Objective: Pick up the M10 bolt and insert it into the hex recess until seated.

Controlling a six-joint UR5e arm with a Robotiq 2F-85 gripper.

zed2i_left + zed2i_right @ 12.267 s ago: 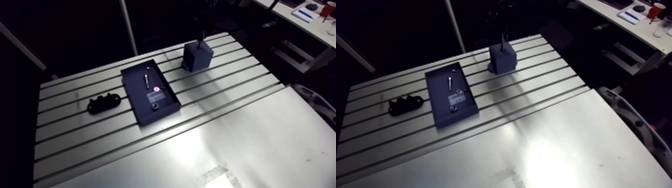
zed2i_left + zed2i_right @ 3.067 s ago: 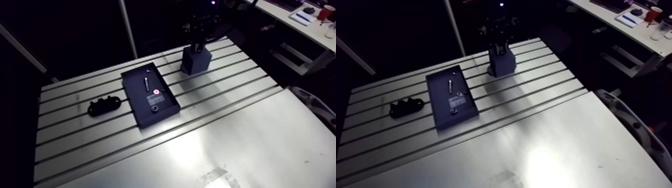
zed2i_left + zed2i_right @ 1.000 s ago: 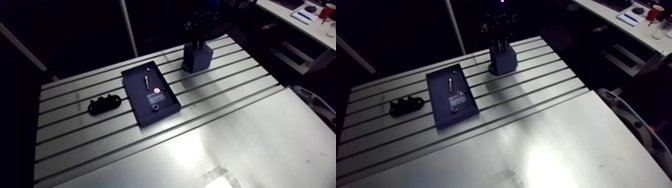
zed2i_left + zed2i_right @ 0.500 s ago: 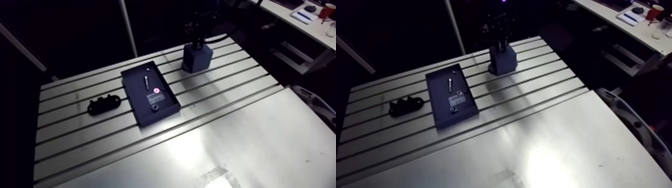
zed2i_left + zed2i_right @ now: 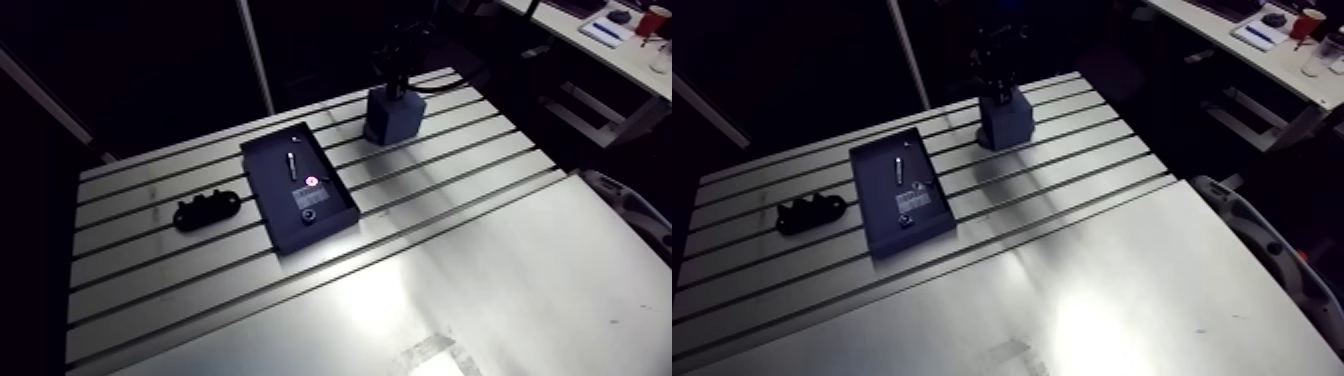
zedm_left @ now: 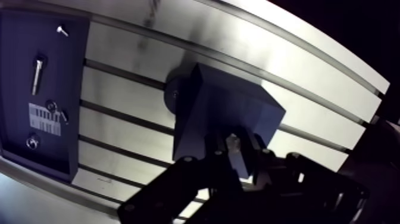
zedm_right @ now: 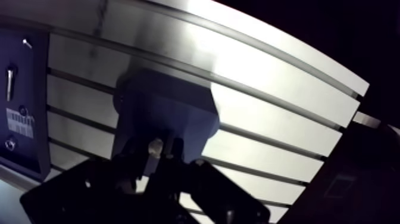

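Wrist view: gripper (image 6: pixel 235 150) narrow, clamped on bolt (image 6: pixel 233 141). Bolt upright just above block (image 6: pixel 208 107) top, probably so shank sits square to that face. Block stands on tabletop (image 6: pixel 131 101); tray (image 6: pixel 65 77) lies well aside of block.

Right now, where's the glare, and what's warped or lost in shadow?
Wrist view: the straight table slots bow into curves, and the claw is nearly a silhouette, the bolt alone catching light. Arm view: glare blooms on the table's smooth near part, and the claw above the block sinks into darkness.
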